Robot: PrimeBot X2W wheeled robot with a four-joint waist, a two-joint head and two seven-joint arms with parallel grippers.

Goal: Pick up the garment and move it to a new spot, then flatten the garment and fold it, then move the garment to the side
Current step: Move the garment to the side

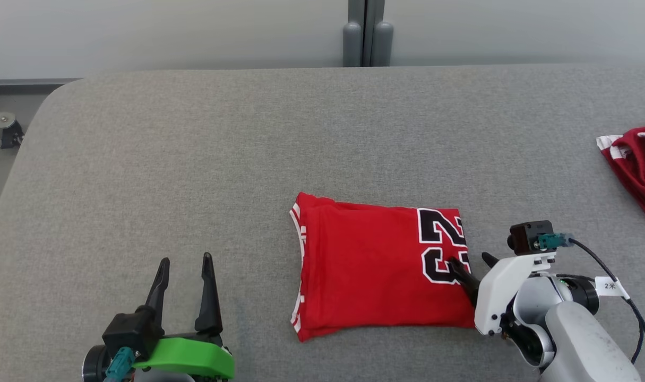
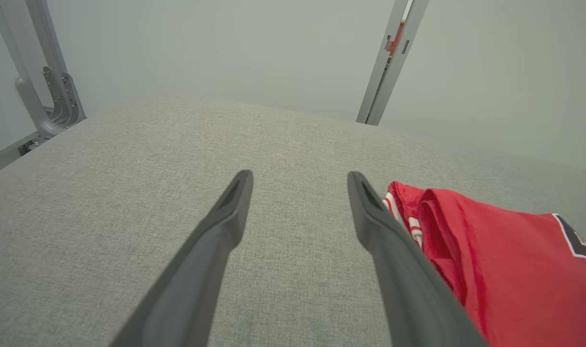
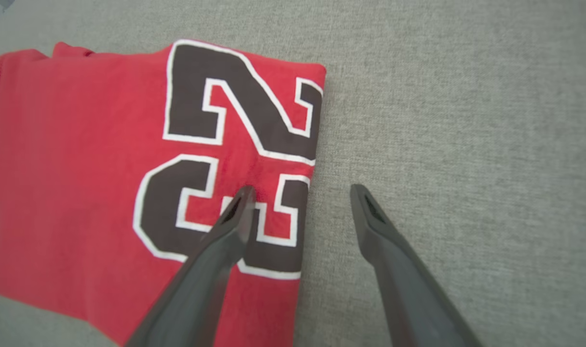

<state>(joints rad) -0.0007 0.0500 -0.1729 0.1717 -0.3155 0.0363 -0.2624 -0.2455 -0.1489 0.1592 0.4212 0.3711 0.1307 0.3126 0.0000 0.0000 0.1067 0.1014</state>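
Right gripper point(image 1: 470, 260), jaws wide apart, stands astride the right edge of the folded red garment point(image 1: 375, 265) at the middle of the grey table point(image 1: 195, 159), left gripper point(image 1: 186, 258) open too; this cloth looks light, soft and limp, so I would pinch all layers at that edge.

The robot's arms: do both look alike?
Not quite. Both end in jaws of two long, dark, tapering fingers. The left arm wears a bright green bracket with a teal plug; the right arm is pale grey with a white bracket, a black camera block and a black cable bearing a white tag.
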